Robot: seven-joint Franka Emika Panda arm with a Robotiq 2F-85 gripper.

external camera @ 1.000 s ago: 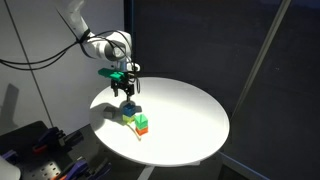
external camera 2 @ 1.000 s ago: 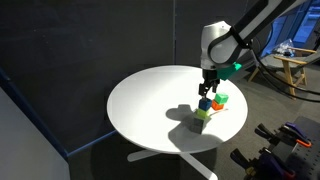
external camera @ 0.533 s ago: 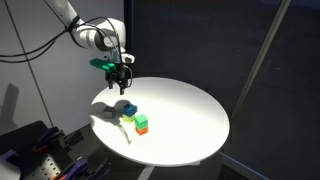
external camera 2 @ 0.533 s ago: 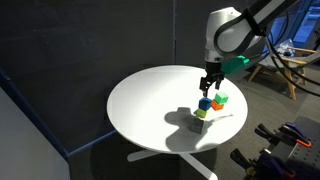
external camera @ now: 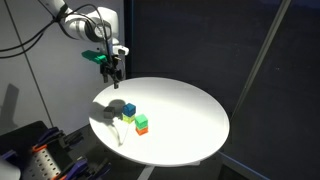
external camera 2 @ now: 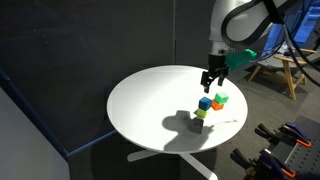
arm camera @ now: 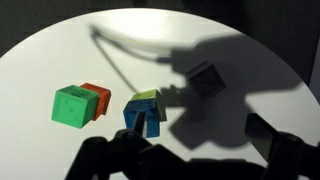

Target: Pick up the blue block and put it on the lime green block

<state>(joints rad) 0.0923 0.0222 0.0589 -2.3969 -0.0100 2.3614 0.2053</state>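
Gripper (external camera 2: 212, 82) spread wide, holding nothing. One blue block (arm camera: 140, 118) on one lime green block (arm camera: 148, 97); nearby one green block (arm camera: 72, 104), one orange block (arm camera: 98, 94), one dark gray block.

Most of the white table (external camera: 195, 115) is open to pass over, the only stuff in the way is the blue block (external camera 2: 204, 102) atop the lime green block (external camera 2: 201, 114), with a green block (external camera 2: 221, 97), orange block (external camera 2: 216, 105) and dark gray block just beside.
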